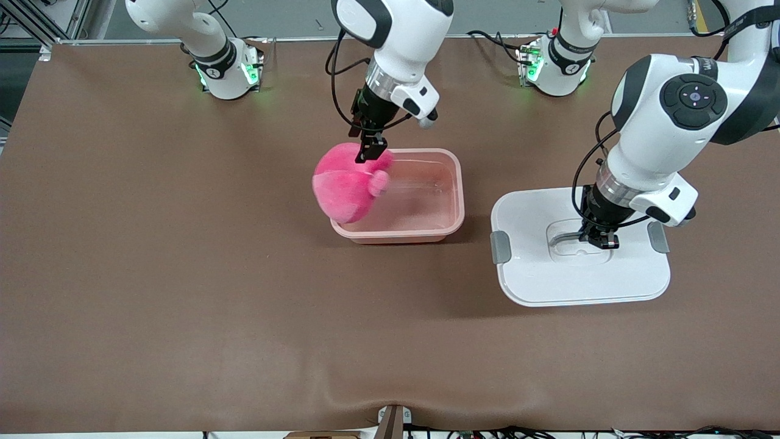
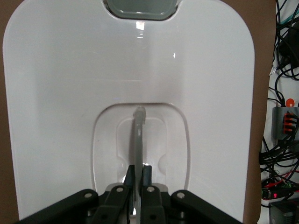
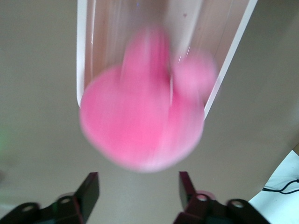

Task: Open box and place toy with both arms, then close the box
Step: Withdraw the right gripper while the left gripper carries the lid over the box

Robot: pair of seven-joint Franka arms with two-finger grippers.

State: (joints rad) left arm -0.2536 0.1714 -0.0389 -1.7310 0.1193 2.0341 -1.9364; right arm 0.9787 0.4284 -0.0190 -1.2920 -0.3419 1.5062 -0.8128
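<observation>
The tabletop (image 1: 183,292) lies under everything, brown and bare apart from the task's things. Largest of these is the white lid (image 1: 530,274), held level in the air toward my left arm's end, well apart from the tub and a little nearer the front camera than it. Its long axis runs along the tabletop's length, grey clips at either short end.

Next is the pink tub (image 1: 442,228), open, near the middle of the tabletop and closer to the edge where my bases stand.

The toy (image 1: 344,186) is in mid-air: it is above the tub's rim at the end toward my right arm, blurred in the right wrist view as if dropping from my grasp.

My right gripper (image 1: 370,149) is over that same end of the tub, directly above the toy, its fingers (image 3: 88,193) spread wide with nothing between them.

My left gripper (image 1: 600,238) is down in the lid's recessed centre, pinched tight on the thin handle (image 2: 139,135). So the left arm has the lid, and the tub lies from it toward the right arm's end; I judge closing means carrying the lid that way once the toy settles inside.
</observation>
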